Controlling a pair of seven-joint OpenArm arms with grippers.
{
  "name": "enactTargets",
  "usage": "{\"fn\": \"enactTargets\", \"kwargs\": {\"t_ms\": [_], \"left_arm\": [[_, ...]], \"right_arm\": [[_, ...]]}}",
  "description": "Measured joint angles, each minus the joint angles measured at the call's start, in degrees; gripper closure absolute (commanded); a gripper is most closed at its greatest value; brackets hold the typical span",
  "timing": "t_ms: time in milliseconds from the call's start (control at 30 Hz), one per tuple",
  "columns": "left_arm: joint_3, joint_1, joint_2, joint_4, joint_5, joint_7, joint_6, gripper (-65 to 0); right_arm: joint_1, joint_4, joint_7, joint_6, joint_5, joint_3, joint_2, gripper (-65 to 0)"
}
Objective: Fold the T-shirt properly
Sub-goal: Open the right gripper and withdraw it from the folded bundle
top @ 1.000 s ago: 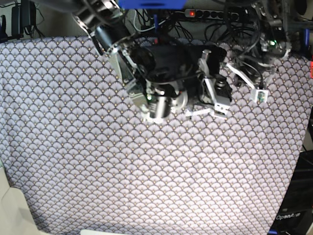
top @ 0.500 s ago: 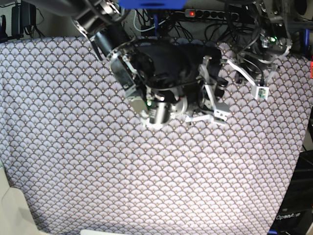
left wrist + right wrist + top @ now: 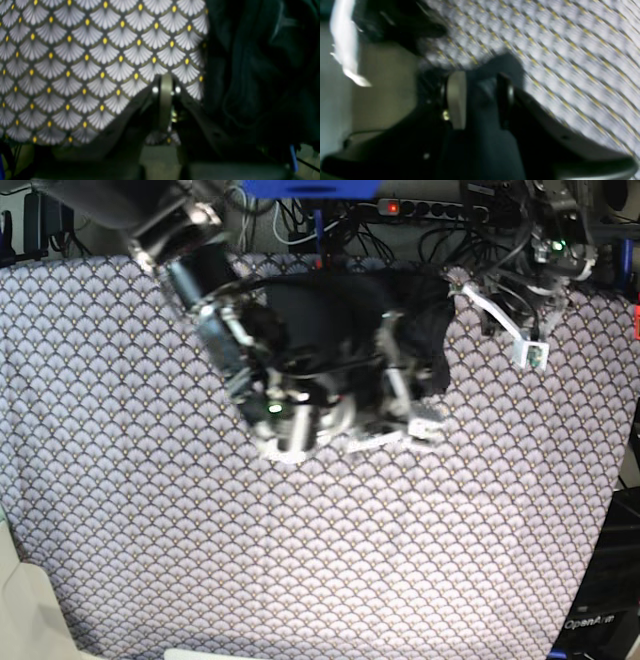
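The black T-shirt (image 3: pixel 330 310) lies bunched at the back middle of the scallop-patterned tablecloth (image 3: pixel 300 560). My right gripper (image 3: pixel 395 428) is at the front edge of the bunch. In the blurred right wrist view its fingers (image 3: pixel 456 100) stand partly open over a fold of the dark cloth (image 3: pixel 482 140). My left gripper (image 3: pixel 530 352) is at the back right, apart from the shirt. In the left wrist view it (image 3: pixel 166 80) is shut and empty over the tablecloth, with the T-shirt (image 3: pixel 262 75) to its right.
A power strip and tangled cables (image 3: pixel 430 208) run behind the table's back edge. The table's right edge (image 3: pixel 612 510) drops off to dark equipment. A beige object (image 3: pixel 25 600) sits at the front left corner.
My right arm has swung left and a little to the front, uncovering more of the T-shirt. My left gripper has hardly moved.
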Motion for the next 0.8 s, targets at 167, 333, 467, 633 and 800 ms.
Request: {"fn": "enactTargets", "kwargs": {"t_ms": [167,333,467,633,800], "left_arm": [[0.04,4.42,-3.26,0.90,-0.17,0.15,-0.15,0.0],[0.04,10.10,-5.38,0.96,-0.17,0.11,-0.20,0.0],[1.99,13.27,-6.21,0.96,-0.15,0.17,-0.15,0.0],[7.63,14.14,-5.84,0.96,-0.59,0.00,-0.63,0.0],[12.41,12.35,-5.64,1.46,-0.48,0.11,0.24,0.0]], "right_arm": [[1.20,8.17,-0.59,0.02,0.63,2.60,9.11,-1.1],[-0.39,9.70,-0.55,0.00,0.39,9.86,17.86,0.0],[-4.90,9.66,1.64,0.00,0.44,15.47,22.18,0.0],[-10.32,9.68,4.13,0.02,0.55,18.97,22.73,0.0],[-13.27,9.68,6.05,0.02,0.57,19.02,22.73,0.0]]}}
